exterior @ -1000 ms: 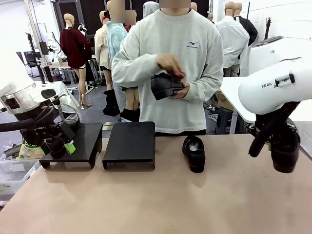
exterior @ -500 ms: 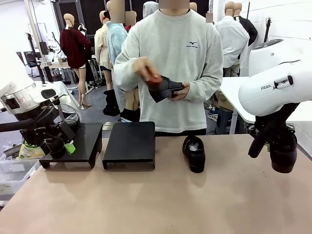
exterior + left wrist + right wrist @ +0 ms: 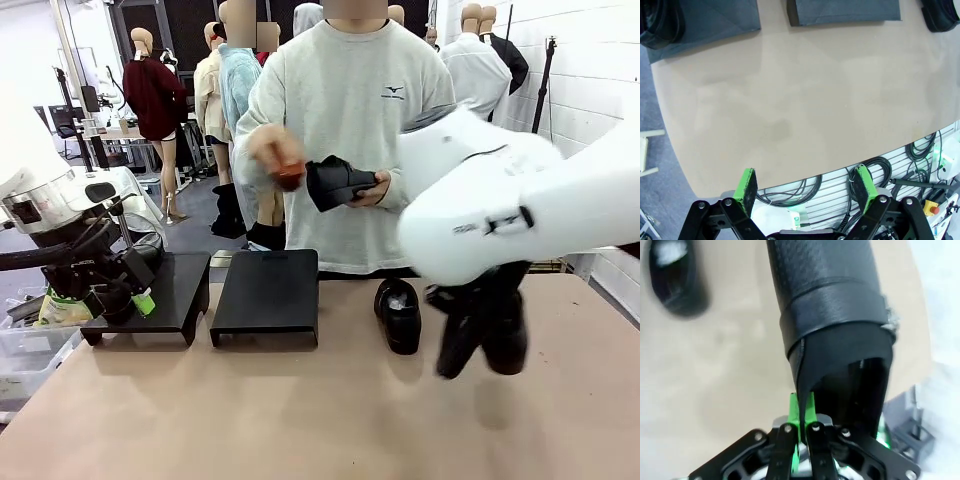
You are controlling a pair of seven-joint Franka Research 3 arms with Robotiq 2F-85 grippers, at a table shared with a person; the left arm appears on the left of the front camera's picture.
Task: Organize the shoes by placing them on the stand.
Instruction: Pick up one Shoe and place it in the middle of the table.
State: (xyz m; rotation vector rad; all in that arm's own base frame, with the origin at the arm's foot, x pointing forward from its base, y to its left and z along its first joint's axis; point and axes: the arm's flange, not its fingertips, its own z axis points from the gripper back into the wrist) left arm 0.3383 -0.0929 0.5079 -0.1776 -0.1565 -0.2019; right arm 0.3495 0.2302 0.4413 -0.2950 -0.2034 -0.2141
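My right gripper (image 3: 802,415) is shut on the thin heel edge of a black shoe (image 3: 830,300), which hangs from it above the table (image 3: 300,410); the same held shoe (image 3: 482,342) looks blurred in the front view. A second black shoe (image 3: 398,315) lies on the table just left of it, also seen in the right wrist view (image 3: 674,280). The person holds a third black shoe (image 3: 338,182) at chest height. Two black stands (image 3: 268,293) (image 3: 160,297) sit at the table's far left. My left gripper (image 3: 805,187) is open over the near table edge, with nothing between its fingers.
The person stands at the far side behind the stands, one hand (image 3: 275,155) lifted off the shoe. A clear bin (image 3: 30,345) sits off the table's left end. Cables and a slatted panel (image 3: 840,185) lie below the near edge.
My right arm has swung from the far right toward the table's middle, carrying the shoe. The person's free hand has moved left, off the shoe they hold. My left arm has stayed still.
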